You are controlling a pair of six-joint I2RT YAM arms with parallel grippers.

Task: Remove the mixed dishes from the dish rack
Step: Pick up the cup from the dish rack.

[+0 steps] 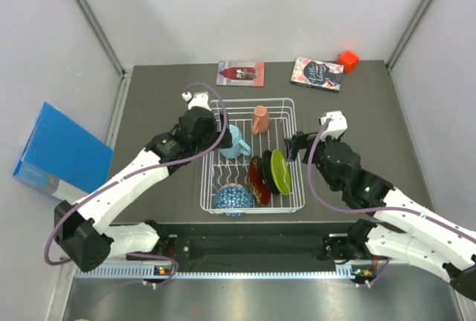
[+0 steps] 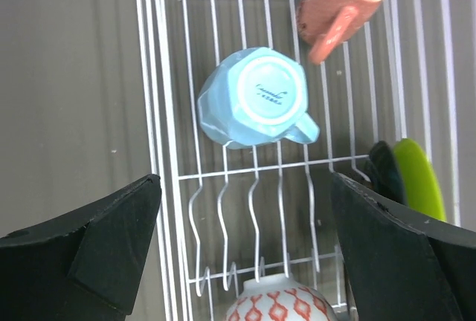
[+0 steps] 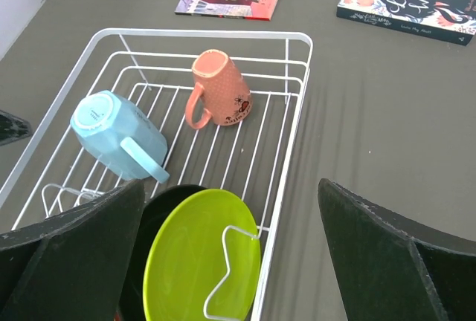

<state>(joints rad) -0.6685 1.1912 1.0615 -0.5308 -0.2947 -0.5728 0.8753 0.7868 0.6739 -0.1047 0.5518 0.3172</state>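
Light blue mug (image 2: 253,98), dish rack (image 2: 155,76) left side: I am hovering the nearer left gripper (image 2: 245,183), jaws spread and empty, straight before it.

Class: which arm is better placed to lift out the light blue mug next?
Left, probably. The open left gripper has the light blue mug centred just ahead of it; the right gripper hangs over the lime green plate.

I see a dark grey matte surface (image 1: 152,105) boxed in by plain white walls (image 1: 260,9), with grey metal struts (image 1: 93,20) in the corners. At the far edge lie a left book (image 1: 240,73), a right book (image 1: 317,73) and, just beside it, a red block (image 1: 348,60). A blue box (image 1: 63,150) leans off the left side. The light is even and the shadows soft.
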